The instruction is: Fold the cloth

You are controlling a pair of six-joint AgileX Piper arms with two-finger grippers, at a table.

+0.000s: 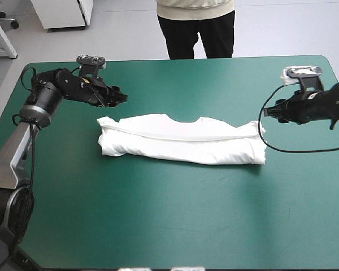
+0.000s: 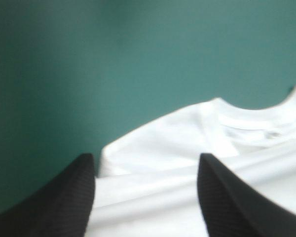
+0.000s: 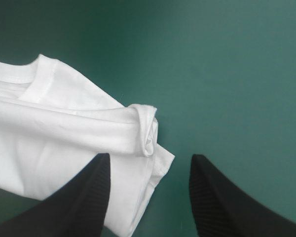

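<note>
Teal-green cover [image 1: 158, 226] under smooth white T-shirt [image 1: 181, 144], long folded band

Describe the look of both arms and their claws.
The left arm and right arm are black and bulky, the left arm's lower link grey. The left claw and right claw each have two broad, finely ribbed black fingers shaped like curved fins.

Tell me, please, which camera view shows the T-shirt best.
The high view: the T-shirt lies whole, a long folded band on the teal-green cover, both ends visible. The left wrist view shows only one end and the collar; the right wrist view, the other end with a rolled edge.
</note>
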